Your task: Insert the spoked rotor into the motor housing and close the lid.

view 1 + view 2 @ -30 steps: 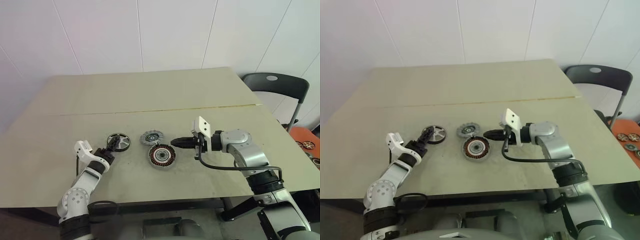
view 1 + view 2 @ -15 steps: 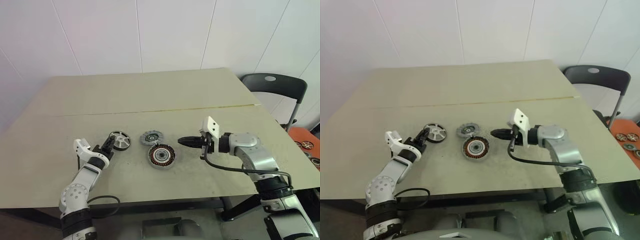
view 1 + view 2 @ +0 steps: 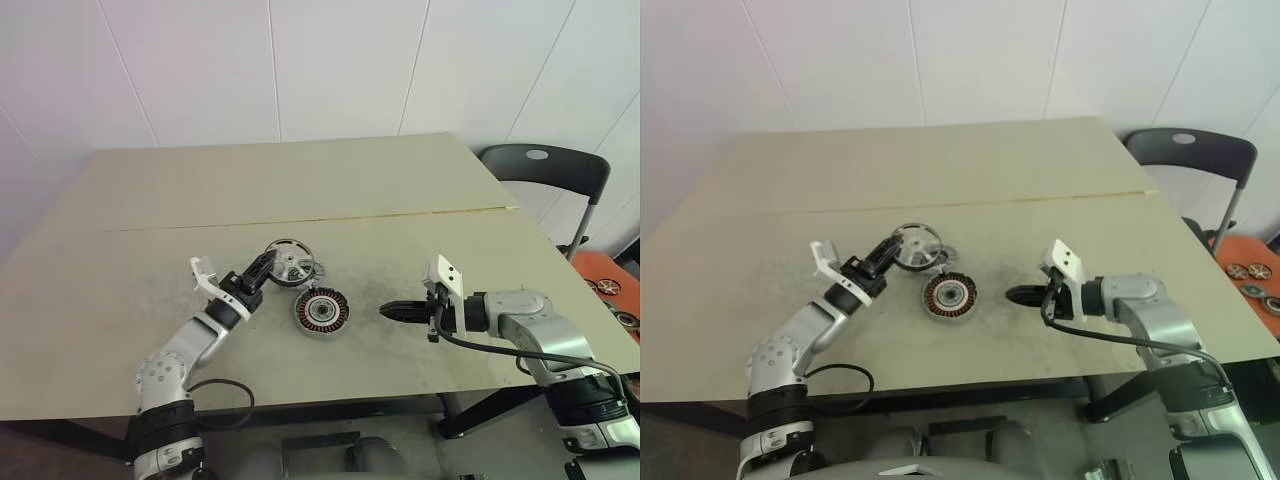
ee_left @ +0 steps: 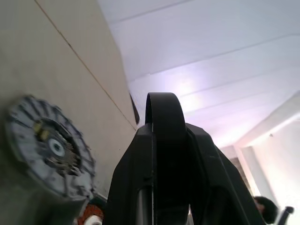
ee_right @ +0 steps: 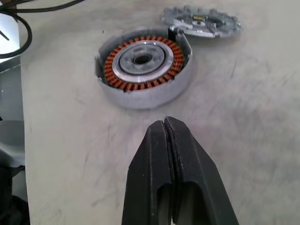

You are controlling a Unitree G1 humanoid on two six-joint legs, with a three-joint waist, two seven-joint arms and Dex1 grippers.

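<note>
The left gripper, now clenching the black-rimmed spoked rotor, is lifting it off the beige table toward the copper-wound silver motor housing; insertion seems next. The silvery-grey toothed lid is lying beside the housing. The right gripper, fingers pressed together empty, is backing away rightward.

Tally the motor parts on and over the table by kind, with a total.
Spoked rotor, held in the left gripper: 1
Copper-wound housing: 1
Grey lid, lying beside the housing: 1
Total: 3
</note>
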